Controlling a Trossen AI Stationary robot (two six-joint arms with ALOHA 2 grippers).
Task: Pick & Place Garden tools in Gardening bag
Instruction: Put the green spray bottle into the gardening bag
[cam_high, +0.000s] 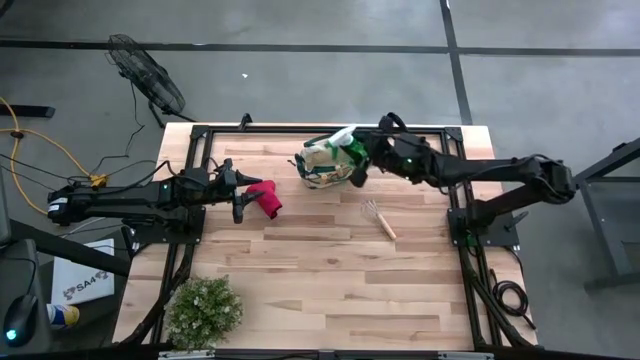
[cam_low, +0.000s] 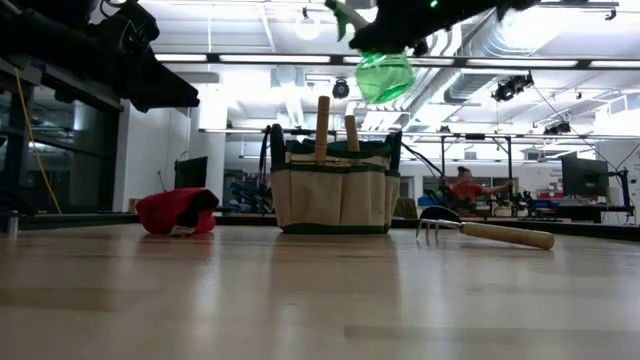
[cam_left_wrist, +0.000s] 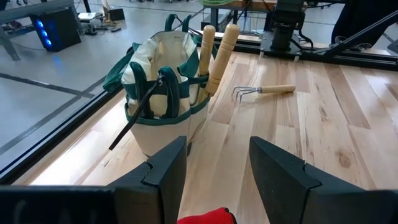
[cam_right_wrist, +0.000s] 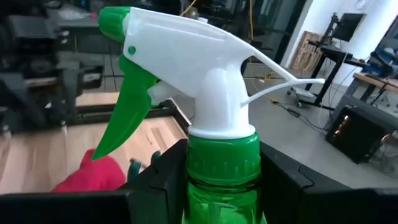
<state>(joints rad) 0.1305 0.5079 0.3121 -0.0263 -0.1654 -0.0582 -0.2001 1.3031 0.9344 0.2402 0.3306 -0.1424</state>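
The beige gardening bag (cam_high: 322, 168) with green trim stands at the table's far middle, with two wooden trowel handles (cam_low: 322, 125) sticking up out of it. My right gripper (cam_high: 356, 160) is shut on the green sprayer (cam_low: 385, 75) above the bag. A red cloth item, like a folded glove, lies on the table left of the bag. My left gripper (cam_left_wrist: 217, 165) is open well above it and touches nothing. The wooden-handled wire rake (cam_high: 380, 218) lies flat on the table to the right of the bag, nearer the front. My right gripper pinches the sprayer's green collar (cam_right_wrist: 224, 163), just under the white trigger head (cam_right_wrist: 186, 56), between its two fingers (cam_right_wrist: 166, 177). The fingers come about level from the table's right side. The sprayer is lifted clear, its bottle (cam_low: 385, 78) hanging above the bag's rim.
A bushy green plant (cam_high: 203, 311) stands at the table's near left corner. The black frame rails (cam_high: 200, 135) run along the table's far, left and right sides. Bare wood (cam_high: 330, 280) lies in the near middle. A person (cam_low: 465, 188) sits in the room beyond.
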